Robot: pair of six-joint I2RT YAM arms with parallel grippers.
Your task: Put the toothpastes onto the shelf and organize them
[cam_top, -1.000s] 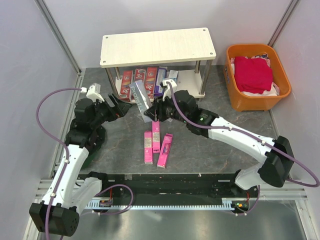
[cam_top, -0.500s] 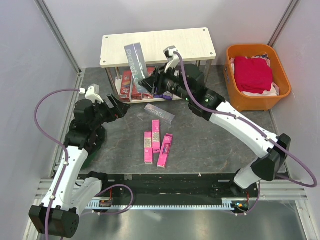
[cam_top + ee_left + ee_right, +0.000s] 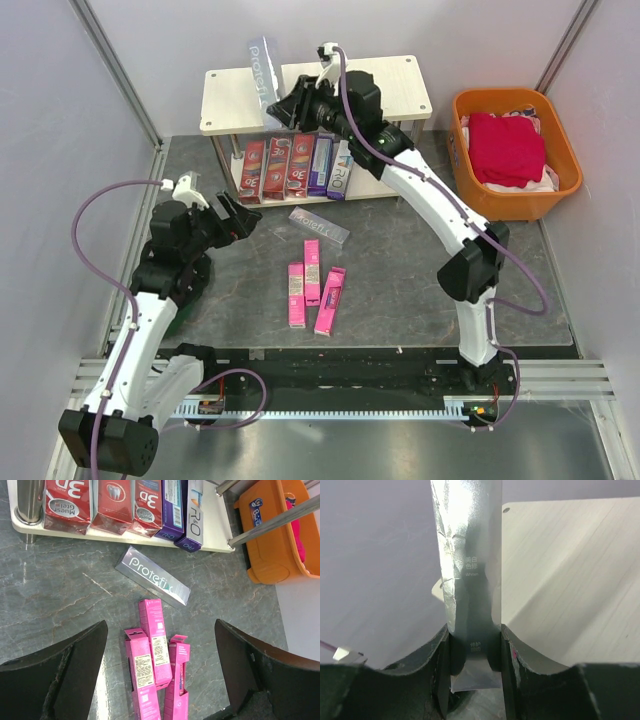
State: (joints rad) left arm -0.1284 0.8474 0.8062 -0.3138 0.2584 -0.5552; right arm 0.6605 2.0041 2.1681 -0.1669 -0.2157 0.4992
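Observation:
My right gripper (image 3: 286, 108) is shut on a silver-grey toothpaste carton (image 3: 264, 66) and holds it upright above the left part of the shelf's top board (image 3: 380, 88); the right wrist view shows the carton (image 3: 467, 555) clamped between my fingers. On the lower board (image 3: 125, 534) lie three red cartons (image 3: 277, 165), a purple one (image 3: 321, 163) and a white one (image 3: 339, 170). A second silver carton (image 3: 320, 226) and three pink cartons (image 3: 312, 284) lie on the table. My left gripper (image 3: 232, 222) is open and empty, above the table, to the left of and behind the pink cartons (image 3: 152, 660).
An orange basket (image 3: 478, 198) with red cloth stands at the right, beside the shelf. Grey walls close in the left, back and right. A metal rail runs along the table's near edge.
My right gripper has lifted the silver carton from table level in front of the shelf up above the top board. The left arm has barely moved.

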